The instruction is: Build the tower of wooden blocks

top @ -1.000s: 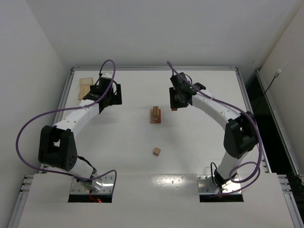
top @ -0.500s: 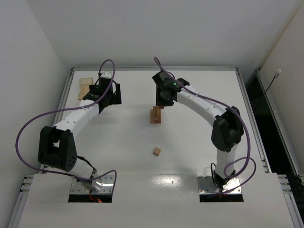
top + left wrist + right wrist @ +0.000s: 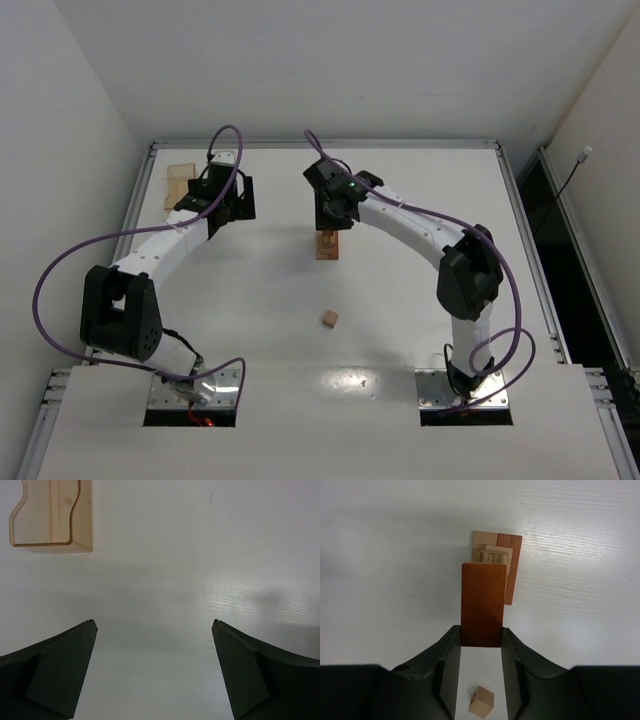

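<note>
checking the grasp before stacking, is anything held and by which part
The right gripper pinches a reddish-brown bar at one end, across its long sides. The left gripper is open, empty.

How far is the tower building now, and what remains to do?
Done: a short tower stands mid-table. In hand: the right gripper holds a reddish-brown bar over it, not yet released. Left: set that bar down, then add the loose cube. The left gripper is open and empty.
</note>
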You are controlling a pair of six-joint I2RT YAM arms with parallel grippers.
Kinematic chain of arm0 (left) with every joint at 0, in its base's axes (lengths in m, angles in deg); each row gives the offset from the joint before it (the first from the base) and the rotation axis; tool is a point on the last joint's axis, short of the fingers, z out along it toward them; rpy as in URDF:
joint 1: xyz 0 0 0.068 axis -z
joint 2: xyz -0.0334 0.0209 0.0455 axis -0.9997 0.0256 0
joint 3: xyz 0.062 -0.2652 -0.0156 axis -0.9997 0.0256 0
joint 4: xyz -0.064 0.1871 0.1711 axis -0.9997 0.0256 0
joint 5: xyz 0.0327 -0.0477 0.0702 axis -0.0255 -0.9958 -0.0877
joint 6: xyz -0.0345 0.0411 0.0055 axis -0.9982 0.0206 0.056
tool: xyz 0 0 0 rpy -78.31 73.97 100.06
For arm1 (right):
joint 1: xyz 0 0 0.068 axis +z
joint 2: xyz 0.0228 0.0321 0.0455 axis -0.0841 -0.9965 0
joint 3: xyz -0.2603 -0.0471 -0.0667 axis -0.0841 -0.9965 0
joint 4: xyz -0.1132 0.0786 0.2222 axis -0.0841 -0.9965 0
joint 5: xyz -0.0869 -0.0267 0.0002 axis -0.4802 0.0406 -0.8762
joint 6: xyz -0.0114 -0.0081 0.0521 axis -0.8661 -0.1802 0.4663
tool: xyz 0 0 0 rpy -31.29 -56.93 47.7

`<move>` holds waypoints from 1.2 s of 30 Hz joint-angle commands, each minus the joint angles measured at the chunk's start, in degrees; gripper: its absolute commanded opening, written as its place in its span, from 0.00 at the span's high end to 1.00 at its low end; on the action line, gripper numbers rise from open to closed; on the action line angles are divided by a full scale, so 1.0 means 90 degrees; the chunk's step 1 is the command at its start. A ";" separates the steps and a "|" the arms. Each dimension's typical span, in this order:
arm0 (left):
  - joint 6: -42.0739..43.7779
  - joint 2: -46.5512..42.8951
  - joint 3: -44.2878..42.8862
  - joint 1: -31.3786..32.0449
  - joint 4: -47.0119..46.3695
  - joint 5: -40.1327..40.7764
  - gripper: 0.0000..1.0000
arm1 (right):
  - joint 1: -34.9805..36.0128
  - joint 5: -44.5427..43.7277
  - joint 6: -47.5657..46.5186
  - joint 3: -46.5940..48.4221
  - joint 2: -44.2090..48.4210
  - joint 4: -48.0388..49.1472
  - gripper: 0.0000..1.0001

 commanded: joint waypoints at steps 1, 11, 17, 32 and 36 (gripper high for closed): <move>-0.0097 -0.0266 0.0020 -0.0037 -0.0187 0.0026 0.00 | 0.0069 -0.0226 -0.0023 0.0336 -0.0160 0.0114 1.00; -0.0097 -0.0266 0.0078 -0.0037 -0.0246 0.0026 0.00 | 0.0069 -0.0479 -0.0277 0.0405 -0.0296 0.0318 1.00; -0.0097 -0.0266 0.0078 -0.0037 -0.0304 0.0026 0.00 | 0.0069 -0.0480 -0.0335 0.0347 -0.0296 0.0319 1.00; -0.0097 -0.0207 0.0137 -0.0037 -0.0304 -0.0033 0.00 | 0.0069 -0.0294 -0.0335 0.0288 -0.0414 0.0319 1.00; -0.0097 -0.0207 0.0137 -0.0037 -0.0304 -0.0033 0.00 | 0.0069 -0.0236 -0.0335 0.0288 -0.0414 0.0319 1.00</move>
